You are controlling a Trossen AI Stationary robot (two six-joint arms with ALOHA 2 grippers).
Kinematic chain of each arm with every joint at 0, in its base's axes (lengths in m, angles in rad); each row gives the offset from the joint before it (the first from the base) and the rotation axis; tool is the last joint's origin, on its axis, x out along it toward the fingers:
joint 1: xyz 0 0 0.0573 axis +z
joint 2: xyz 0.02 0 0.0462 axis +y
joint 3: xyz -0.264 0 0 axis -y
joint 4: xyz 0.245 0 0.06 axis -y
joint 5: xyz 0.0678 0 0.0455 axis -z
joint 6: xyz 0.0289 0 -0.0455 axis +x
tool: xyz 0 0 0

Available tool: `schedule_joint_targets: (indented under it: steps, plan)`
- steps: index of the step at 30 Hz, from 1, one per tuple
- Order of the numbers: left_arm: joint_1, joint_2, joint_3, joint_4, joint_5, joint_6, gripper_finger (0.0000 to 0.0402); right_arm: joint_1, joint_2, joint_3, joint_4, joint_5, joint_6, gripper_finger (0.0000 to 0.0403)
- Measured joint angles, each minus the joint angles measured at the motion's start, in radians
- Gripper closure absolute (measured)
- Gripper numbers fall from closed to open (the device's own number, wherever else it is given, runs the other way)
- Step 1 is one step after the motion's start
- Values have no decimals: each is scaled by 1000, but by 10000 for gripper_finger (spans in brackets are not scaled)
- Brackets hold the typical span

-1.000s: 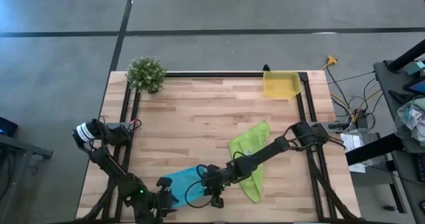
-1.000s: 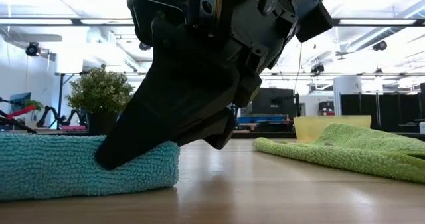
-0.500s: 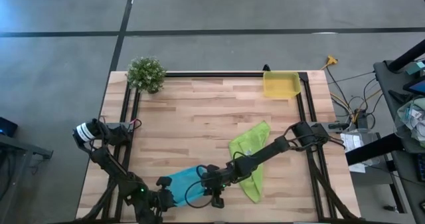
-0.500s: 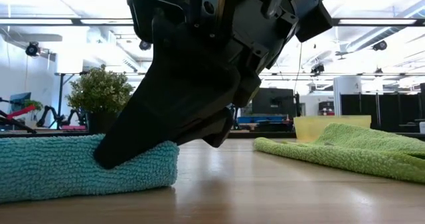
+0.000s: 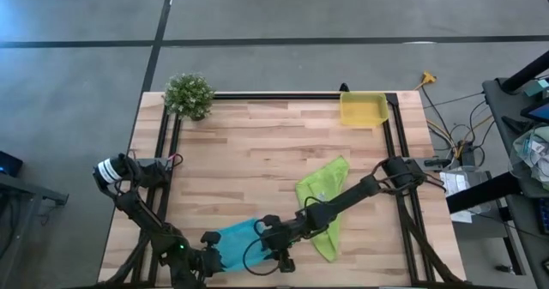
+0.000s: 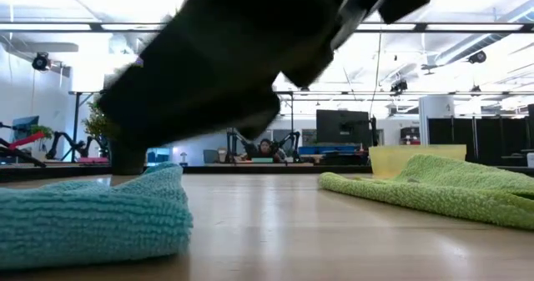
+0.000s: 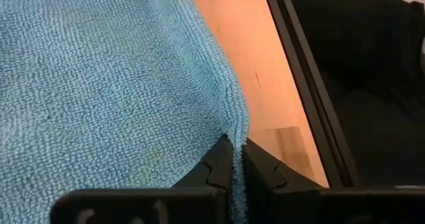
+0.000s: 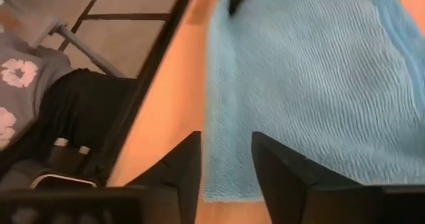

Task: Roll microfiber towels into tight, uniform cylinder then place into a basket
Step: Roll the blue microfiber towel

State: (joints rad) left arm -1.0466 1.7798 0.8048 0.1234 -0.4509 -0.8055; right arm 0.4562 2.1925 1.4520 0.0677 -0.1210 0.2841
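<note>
Surface: pale wooden plank surface (image 5: 257, 152) framed by black rails.
Turquoise towel: soft turquoise-blue microfiber towel (image 5: 236, 237), folded thick, lying at the near edge of the surface, left of centre; well apart from the basket.
Green towel: lime-green microfiber towel (image 5: 322, 207), spread loosely and rumpled, just right of the turquoise towel, nearer the middle of the surface.
Basket: small shallow bright-yellow plastic basket (image 5: 362, 110) at the far right corner, holding neither towel.
Left gripper: left gripper (image 7: 234, 163) at the near left edge, fingers pressed together on an edge of the turquoise towel.
Right gripper: right gripper (image 8: 226, 167) above the turquoise towel's right end, fingers apart, holding nothing.
Plant: small green potted plant (image 5: 190, 95) at the far left corner.
</note>
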Motion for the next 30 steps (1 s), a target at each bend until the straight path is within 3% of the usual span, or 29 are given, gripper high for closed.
schedule_joint_targets:
  steps: [4, 10, 13, 17, 21, 26, 30]
  plan:
    - [0, 0, -10, 22, -3, -1, 401, 34, -4, 37, -5, 81, -101, 244]
    - [4, 0, -31, 119, -23, -2, 401, 133, 11, 100, -9, 342, -382, 233]
    - [6, 0, -48, 212, -31, -3, 401, 179, 29, 103, -13, 496, -539, 232]
    - [6, 0, -104, 389, -68, -21, 401, 211, 54, 98, -25, 612, -702, 233]
    - [6, 1, -166, 466, -123, -105, 401, 216, 69, 95, -74, 618, -720, 241]
    - [6, 1, -205, 483, -137, -203, 401, 198, 67, 96, -132, 611, -617, 254]
    - [4, 1, -224, 551, -159, -219, 402, 168, 67, 95, -157, 486, -598, 261]
